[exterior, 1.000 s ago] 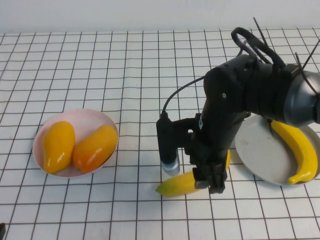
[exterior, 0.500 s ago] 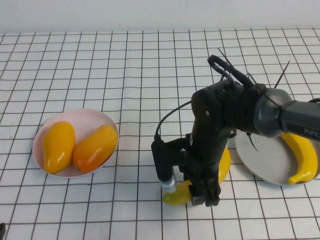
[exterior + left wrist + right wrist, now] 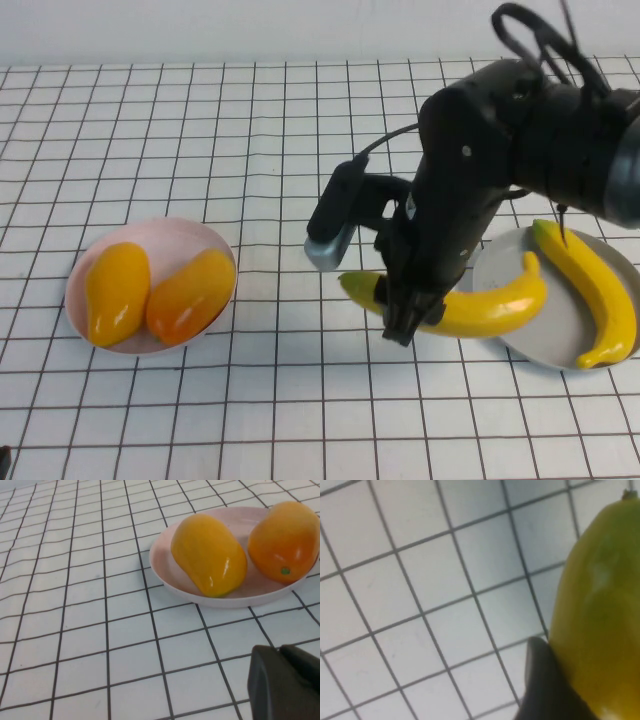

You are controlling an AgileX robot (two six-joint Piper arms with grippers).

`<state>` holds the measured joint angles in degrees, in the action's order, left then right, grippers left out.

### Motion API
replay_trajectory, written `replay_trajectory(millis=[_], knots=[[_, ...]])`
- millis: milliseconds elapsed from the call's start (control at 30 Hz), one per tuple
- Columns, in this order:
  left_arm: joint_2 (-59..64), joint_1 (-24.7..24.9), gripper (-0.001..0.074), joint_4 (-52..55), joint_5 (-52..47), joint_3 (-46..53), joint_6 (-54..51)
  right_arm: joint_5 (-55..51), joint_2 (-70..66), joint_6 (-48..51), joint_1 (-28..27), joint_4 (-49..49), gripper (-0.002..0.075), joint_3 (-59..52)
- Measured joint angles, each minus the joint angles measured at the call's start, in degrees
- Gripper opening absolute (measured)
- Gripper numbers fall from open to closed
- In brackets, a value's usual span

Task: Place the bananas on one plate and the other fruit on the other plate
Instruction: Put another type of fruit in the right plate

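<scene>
My right gripper (image 3: 405, 318) is shut on a long yellow banana (image 3: 490, 310) near its green-tipped left end and holds it level. The banana's right end reaches over the left rim of the grey-blue plate (image 3: 540, 348). In the right wrist view the banana (image 3: 600, 620) fills the space beside a dark finger (image 3: 545, 690). The second banana (image 3: 592, 292) lies on that plate's right side. Two orange-yellow mango-like fruits (image 3: 117, 292) (image 3: 190, 295) lie side by side on the pink plate (image 3: 170, 228). My left gripper (image 3: 282, 680) is shut and empty, low beside the pink plate (image 3: 165, 570).
A white tabletop with a black grid runs under everything. The right arm and its cable (image 3: 520, 130) rise over the middle right of the table. The left arm shows only at the front left corner (image 3: 3, 460).
My right gripper has lifted the banana off the table and swung it right and back, from in front of the arm to over the grey-blue plate's left rim. The left arm has not moved.
</scene>
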<state>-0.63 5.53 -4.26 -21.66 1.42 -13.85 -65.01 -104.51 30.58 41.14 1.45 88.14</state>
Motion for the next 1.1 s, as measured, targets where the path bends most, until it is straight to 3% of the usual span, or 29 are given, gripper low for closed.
replay_trajectory(millis=[167, 300, 500, 600, 1100], knots=[[0.0, 0.0, -0.0004, 0.0, 0.0, 0.0, 0.0, -4.13, 6.0, -21.96, -1.42, -10.52, 0.0313, 0.24], [0.0, 0.0, -0.0004, 0.0, 0.0, 0.0, 0.0, -3.14, 7.59, -31.78, -8.33, -10.79, 0.0313, 0.28], [0.0, 0.0, -0.0004, 0.0, 0.0, 0.0, 0.0, 3.75, 4.08, -34.51, -20.98, 5.95, 0.0313, 0.28], [0.0, 0.0, -0.0004, 0.0, 0.0, 0.0, 0.0, 5.05, 0.7, -34.58, -24.57, 11.29, 0.0313, 0.28], [0.0, 0.0, -0.0004, 0.0, 0.0, 0.0, 0.0, 6.12, -8.42, -35.29, -25.21, 12.36, 0.033, 0.28]])
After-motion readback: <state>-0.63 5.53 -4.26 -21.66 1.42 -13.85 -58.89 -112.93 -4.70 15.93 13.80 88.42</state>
